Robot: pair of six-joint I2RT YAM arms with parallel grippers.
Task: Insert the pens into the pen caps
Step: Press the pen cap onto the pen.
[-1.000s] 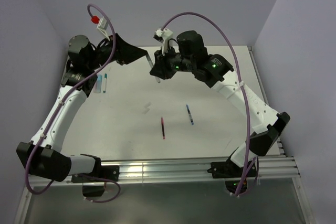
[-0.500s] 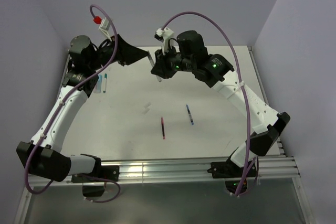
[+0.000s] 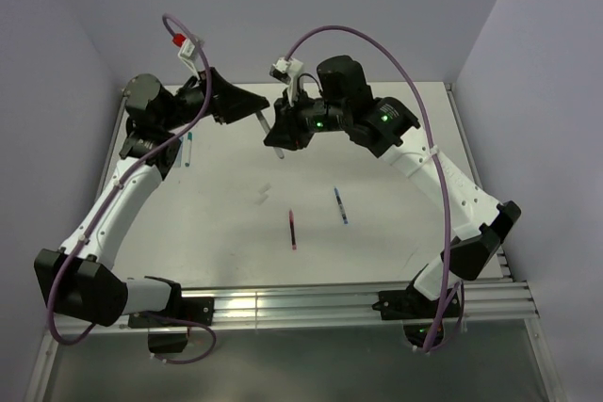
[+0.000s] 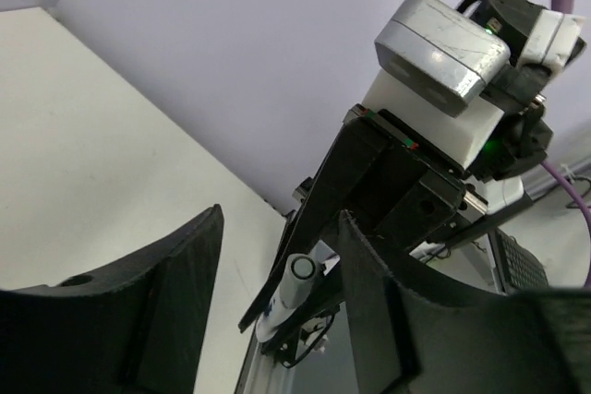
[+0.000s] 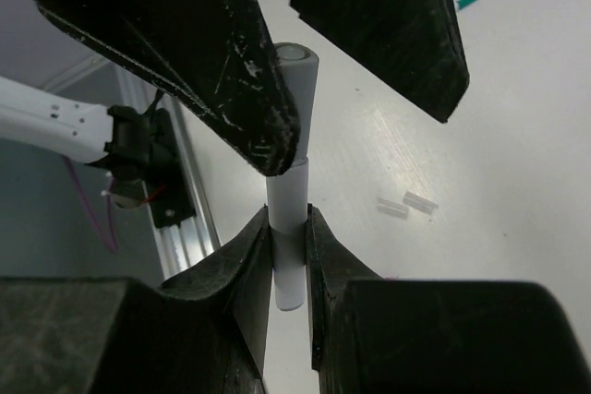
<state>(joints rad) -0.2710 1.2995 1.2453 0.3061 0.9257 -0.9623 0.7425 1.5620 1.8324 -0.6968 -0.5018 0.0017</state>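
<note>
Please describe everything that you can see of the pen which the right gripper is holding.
The pen is a slim round stick. Its nearer part is pale white and looks like plastic. A slightly wider grey cap, as it seems, sits on its far end. It is held off the table, clamped near its white end between the fingers of the right gripper. The capped end lies between the open fingers of the left gripper. Whether they touch it is unclear.
</note>
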